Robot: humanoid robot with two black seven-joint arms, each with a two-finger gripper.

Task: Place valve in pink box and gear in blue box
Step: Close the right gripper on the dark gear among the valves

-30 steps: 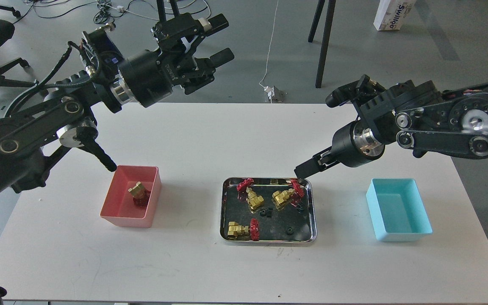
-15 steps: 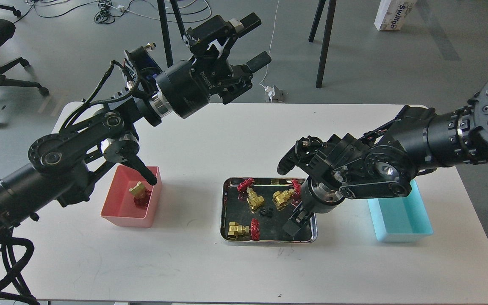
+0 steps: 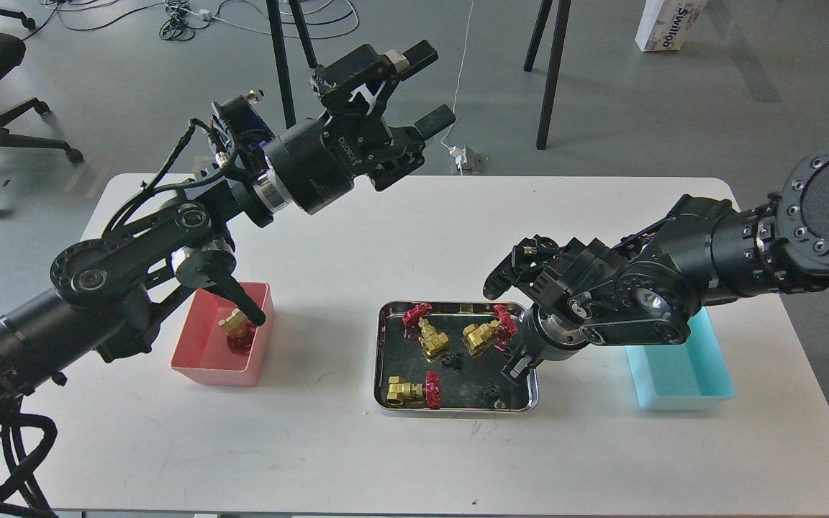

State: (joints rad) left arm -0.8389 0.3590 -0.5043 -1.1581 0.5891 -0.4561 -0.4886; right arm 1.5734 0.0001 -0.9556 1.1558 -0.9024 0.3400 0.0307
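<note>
**Head view: one valve binned, right arm over tray**

Head view. Left gripper (image 3: 420,88) is raised at 11 o'clock above the table (image 3: 357,237), fingers spread wide, holding nothing. Right gripper (image 3: 516,367) points down into the steel tray (image 3: 380,360) at its 3 o'clock side; its fingers are too dark and small to separate, so its state is unclear. One valve (image 3: 236,331) lies in the pink box (image 3: 250,352). Three more valves (image 3: 431,339) stay in the tray. A gear (image 3: 491,392) sits at the tray's 5 o'clock corner. The blue box (image 3: 681,385) stands at 3 o'clock, partly under the right arm.
</note>
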